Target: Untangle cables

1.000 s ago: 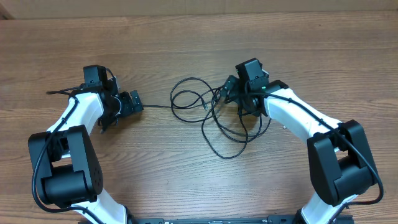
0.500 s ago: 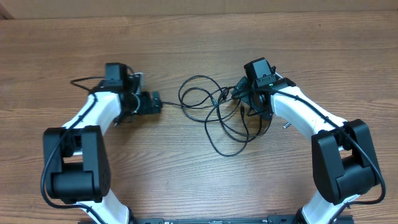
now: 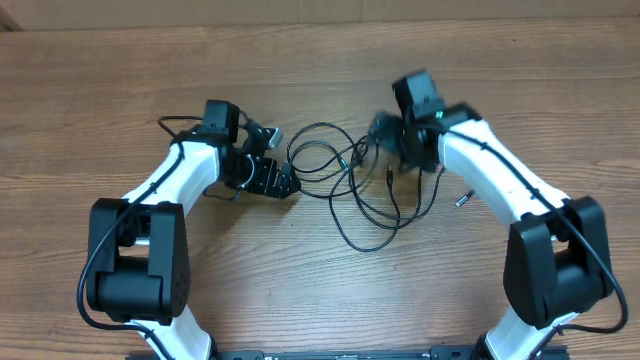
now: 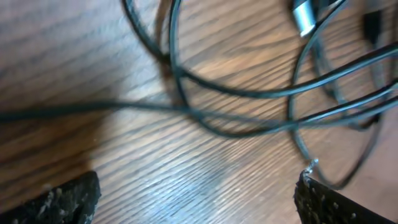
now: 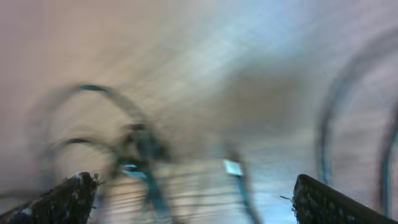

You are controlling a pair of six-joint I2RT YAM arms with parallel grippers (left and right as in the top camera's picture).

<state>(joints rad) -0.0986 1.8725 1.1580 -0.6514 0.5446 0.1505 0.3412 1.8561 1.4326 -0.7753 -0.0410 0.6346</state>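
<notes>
Overhead, the cables [image 3: 352,190] lie in loose crossed loops on the wooden table [image 3: 320,60] between the arms. The left gripper [image 3: 288,187] is at the tangle's left edge and the right gripper [image 3: 380,128] at its upper right.

In the left wrist view, the jaws stand wide apart and empty. Strands [image 4: 249,93] cross just ahead, and a silver plug [image 4: 303,15] shows at the top. It would do best to close on one outer strand, not on a crossing.

The right wrist view is blurred. The jaws are apart, with faint cords [image 5: 143,155] beneath them. It would do best to take a plug end and draw it away from the other arm.
</notes>
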